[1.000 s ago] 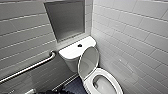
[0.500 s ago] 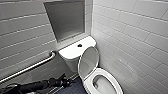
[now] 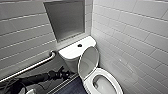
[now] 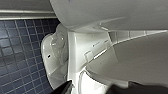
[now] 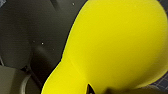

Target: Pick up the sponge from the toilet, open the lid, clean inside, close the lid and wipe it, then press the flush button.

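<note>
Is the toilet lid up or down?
Up. The lid stands raised, tilted back toward the tank, and you can see down into the bowl, with the seat ring lying flat.

Left arm [image 3: 32,79] outstretched low (pincer [image 3: 62,72] spread).

Lid [image 3: 88,61] stood raised; flush button [image 3: 79,45] sat mid-tank-top. Left gripper [image 3: 62,74] hung low beside the toilet [image 3: 71,53] — below the grab bar [image 3: 30,67].
</note>
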Available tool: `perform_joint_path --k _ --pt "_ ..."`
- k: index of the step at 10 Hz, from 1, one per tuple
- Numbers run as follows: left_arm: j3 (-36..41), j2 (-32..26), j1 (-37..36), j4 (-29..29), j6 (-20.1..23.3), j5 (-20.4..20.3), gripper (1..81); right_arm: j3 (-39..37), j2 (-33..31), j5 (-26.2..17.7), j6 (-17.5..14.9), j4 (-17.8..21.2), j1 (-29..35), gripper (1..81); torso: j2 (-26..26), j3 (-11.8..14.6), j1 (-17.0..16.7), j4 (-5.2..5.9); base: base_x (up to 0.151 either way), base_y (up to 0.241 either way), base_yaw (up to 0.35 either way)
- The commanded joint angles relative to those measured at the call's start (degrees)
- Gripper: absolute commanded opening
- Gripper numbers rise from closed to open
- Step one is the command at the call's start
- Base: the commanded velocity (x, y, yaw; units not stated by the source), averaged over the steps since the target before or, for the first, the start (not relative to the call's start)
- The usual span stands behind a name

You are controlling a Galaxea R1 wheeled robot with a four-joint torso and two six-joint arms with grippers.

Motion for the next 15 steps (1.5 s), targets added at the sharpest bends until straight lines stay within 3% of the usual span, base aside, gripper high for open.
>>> perform_joint_path --k 1,7,10,12,15 --pt "-0.4 0.2 -8.8 -2.5 -0.1 3.2 81.1 0.6 -0.2 -4.0 -0.4 -4.8 -1.5 1.0 0.0 0.0 0.0 0.0 0.0 0.0 0.0" --pt "1.4 6.2 -8.6 -1.8 0.0 3.9 81.1 1.4 0.9 -5.1 0.3 -4.8 0.2 1.0 0.0 0.0 0.0 -0.02 0.0 0.0 0.0" --pt "6.1 6.1 -6.3 -1.1 0.4 4.9 81.1 2.0 2.5 -5.6 -0.2 -5.0 0.4 1.0 0.0 0.0 0.0 -0.02 0.0 0.0 0.0" --pt "10.6 3.5 -2.7 3.8 0.6 7.7 81.1 6.2 0.4 -7.1 -0.4 -5.3 0.9 1.0 0.0 0.0 0.0 -0.02 0.0 0.0 0.0" --pt "21.9 -8.0 5.7 12.9 0.6 7.6 81.1 21.3 -10.2 -5.5 -0.2 -5.7 1.0 1.0 0.0 0.0 0.0 -0.02 0.0 0.0 0.0"
